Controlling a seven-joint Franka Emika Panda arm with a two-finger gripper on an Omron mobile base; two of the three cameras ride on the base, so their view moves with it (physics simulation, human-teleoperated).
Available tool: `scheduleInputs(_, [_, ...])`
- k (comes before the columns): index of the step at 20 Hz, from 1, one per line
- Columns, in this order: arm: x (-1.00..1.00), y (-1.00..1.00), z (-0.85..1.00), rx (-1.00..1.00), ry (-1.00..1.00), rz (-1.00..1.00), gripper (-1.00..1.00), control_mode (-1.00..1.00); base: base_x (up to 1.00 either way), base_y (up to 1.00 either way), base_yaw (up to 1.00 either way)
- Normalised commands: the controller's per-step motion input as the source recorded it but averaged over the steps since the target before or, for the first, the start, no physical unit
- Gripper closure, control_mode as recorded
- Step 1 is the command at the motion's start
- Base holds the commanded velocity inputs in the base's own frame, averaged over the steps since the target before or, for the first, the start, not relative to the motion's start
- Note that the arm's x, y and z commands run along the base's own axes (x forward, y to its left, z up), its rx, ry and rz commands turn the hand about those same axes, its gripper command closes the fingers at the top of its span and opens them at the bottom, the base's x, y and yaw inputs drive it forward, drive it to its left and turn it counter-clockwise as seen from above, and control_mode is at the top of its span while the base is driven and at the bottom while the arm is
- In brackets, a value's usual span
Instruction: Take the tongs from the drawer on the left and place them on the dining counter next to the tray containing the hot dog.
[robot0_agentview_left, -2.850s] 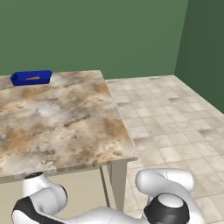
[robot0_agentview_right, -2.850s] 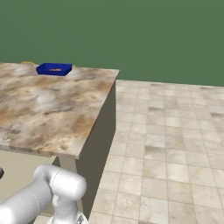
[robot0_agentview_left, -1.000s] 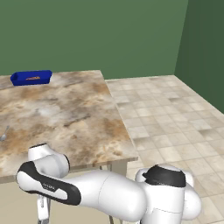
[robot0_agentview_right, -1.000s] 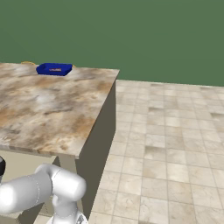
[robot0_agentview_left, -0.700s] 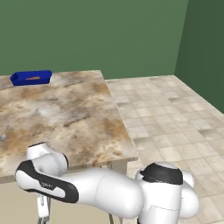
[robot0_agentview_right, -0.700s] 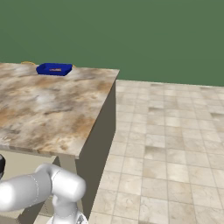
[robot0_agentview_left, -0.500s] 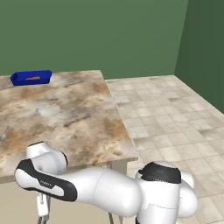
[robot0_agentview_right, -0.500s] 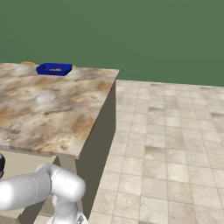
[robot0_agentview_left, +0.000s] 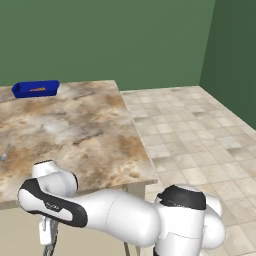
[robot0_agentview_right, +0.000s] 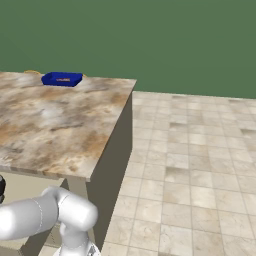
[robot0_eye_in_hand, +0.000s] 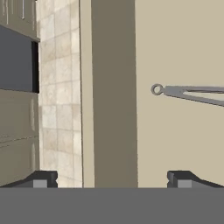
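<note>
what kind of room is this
Probably a rendered kitchen or dining area: a marbled stone dining counter with a blue tray on it, a tiled floor, and tongs lying on a beige surface.

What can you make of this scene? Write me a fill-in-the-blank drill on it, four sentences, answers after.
1. The shallow rectangular tray at the far end of the marbled brown and beige stone dining counter is bright ____.
2. In the hand view, the slim dark grey metal tongs end at the left in a small ____.
3. The two dark fingers stand wide apart with nothing between them, so they are ____.
4. The flat wall behind the counter is dark ____.

Missing words: blue; ring; open; green.
</note>
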Motion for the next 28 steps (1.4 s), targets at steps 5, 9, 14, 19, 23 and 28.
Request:
scheduleInputs(5, [0.00,0.00,0.00,0.00,0.00,-0.09,-1.00,-1.00,0.00,0.00,0.00])
scheduleInputs(9, [0.00,0.00,0.00,0.00,0.00,-0.11,-1.00,-1.00,0.00,0.00,0.00])
scheduleInputs(14, [0.00,0.00,0.00,0.00,0.00,-0.11,-1.00,-1.00,0.00,0.00,0.00])
scheduleInputs(19, [-0.03,0.00,0.00,0.00,0.00,-0.12,-1.00,-1.00,0.00,0.00,0.00])
scheduleInputs(23, [0.00,0.00,0.00,0.00,0.00,-0.12,-1.00,-1.00,0.00,0.00,0.00])
scheduleInputs(28, [-0.03,0.00,0.00,0.00,0.00,-0.11,-1.00,-1.00,0.00,0.00,0.00])
